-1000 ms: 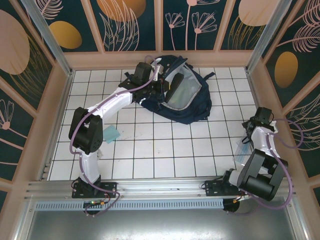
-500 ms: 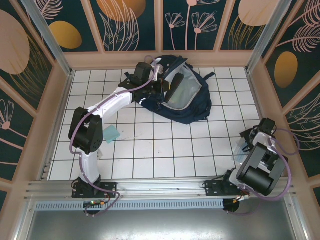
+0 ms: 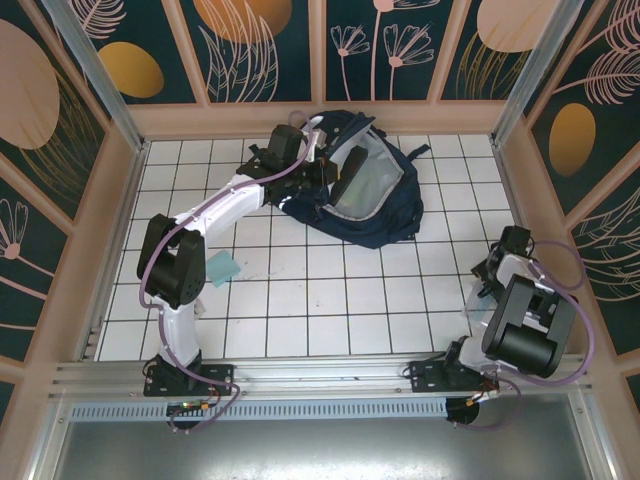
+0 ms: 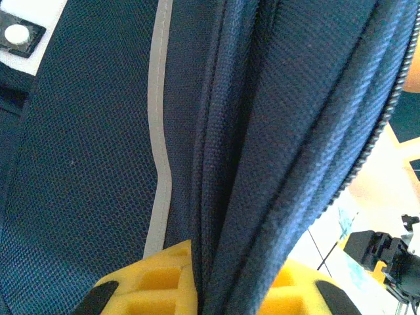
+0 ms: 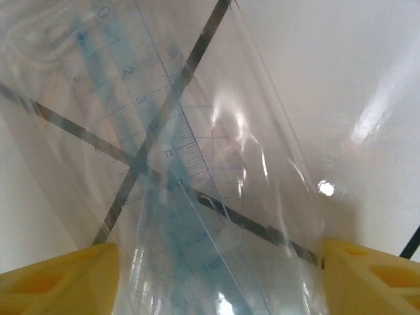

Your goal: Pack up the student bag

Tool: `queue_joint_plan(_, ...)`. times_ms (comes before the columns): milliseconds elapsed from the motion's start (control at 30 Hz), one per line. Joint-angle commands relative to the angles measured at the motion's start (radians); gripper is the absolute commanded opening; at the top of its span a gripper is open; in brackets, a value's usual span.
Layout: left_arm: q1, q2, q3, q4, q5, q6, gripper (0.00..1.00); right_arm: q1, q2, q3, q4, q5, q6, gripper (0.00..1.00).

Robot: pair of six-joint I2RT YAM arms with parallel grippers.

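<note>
One white-tiled table (image 3: 330, 300) inside floral walls (image 3: 260, 50); left hand (image 4: 216, 292) pinches student bag (image 3: 385, 215), right hand (image 5: 216, 279) spread wide.

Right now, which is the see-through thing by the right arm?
Follow the white tiled table to its right edge, at the right gripper. A clear plastic sleeve lies there; unlike the navy student bag, it is transparent, with a blue ruler inside.

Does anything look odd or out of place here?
Nothing looks spilled or broken. The student bag lies slumped flat, mouth gaping, with an edge pinched in the left claw. A blue ruler lies in a clear plastic sleeve under the open right claw.
</note>
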Motion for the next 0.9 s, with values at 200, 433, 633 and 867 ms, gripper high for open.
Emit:
queue_joint_plan(200,0.02,-0.079,0.032,0.119,0.077,0.023,0.0,0.041,-0.009,-0.007,0.021,-0.271,0.003,0.47)
queue_joint_plan(433,0.028,-0.082,0.037,0.119,0.067,0.028,0.0,0.048,-0.116,0.078,-0.071,-0.299,-0.018,0.32)
queue_joint_plan(633,0.03,-0.09,0.031,0.125,0.059,0.027,0.0,0.05,-0.137,0.131,-0.075,-0.38,-0.024,0.11)
queue_joint_plan(867,0.032,-0.108,0.006,0.128,0.039,0.03,0.0,0.075,-0.141,0.221,-0.107,-0.443,-0.017,0.1)
